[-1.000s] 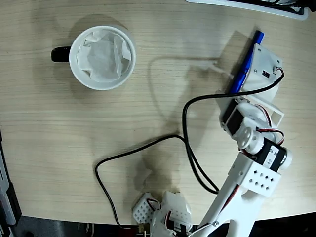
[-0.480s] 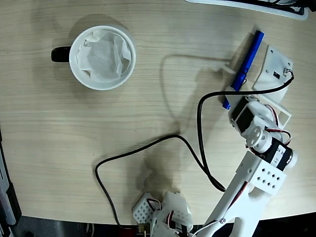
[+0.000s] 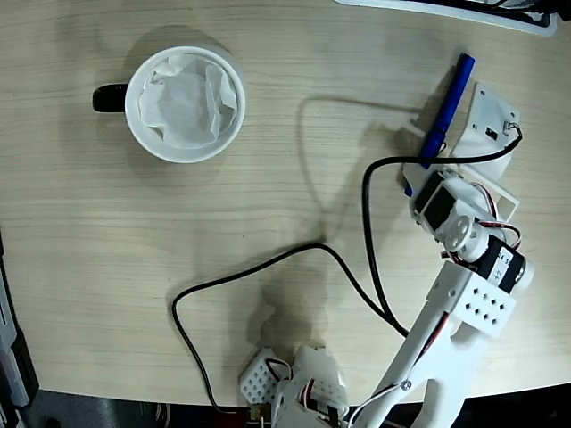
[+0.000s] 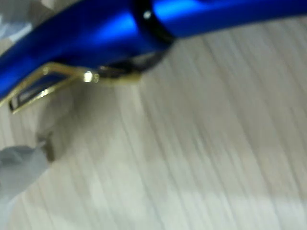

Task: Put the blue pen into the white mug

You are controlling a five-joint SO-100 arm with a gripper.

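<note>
Wrist view: jaws point(image 3: 439, 147) down at the blue pen point(image 3: 443, 109) lying on the tabletop point(image 3: 294, 205); whether clamped, cannot tell. Step: the grasp. White mug point(image 3: 186, 103) sits well apart; next calls for a firm grip, lift, carry across.

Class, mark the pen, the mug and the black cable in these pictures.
pen point(image 3: 449, 96), fixed view, on its blue barrel.
mug point(image 3: 134, 114), fixed view, on its white rim.
cable point(image 3: 259, 264), fixed view, on its middle stretch.

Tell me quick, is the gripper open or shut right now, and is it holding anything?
Gripper: at the blue pen, but whether it is open or shut on it cannot be told.
</note>
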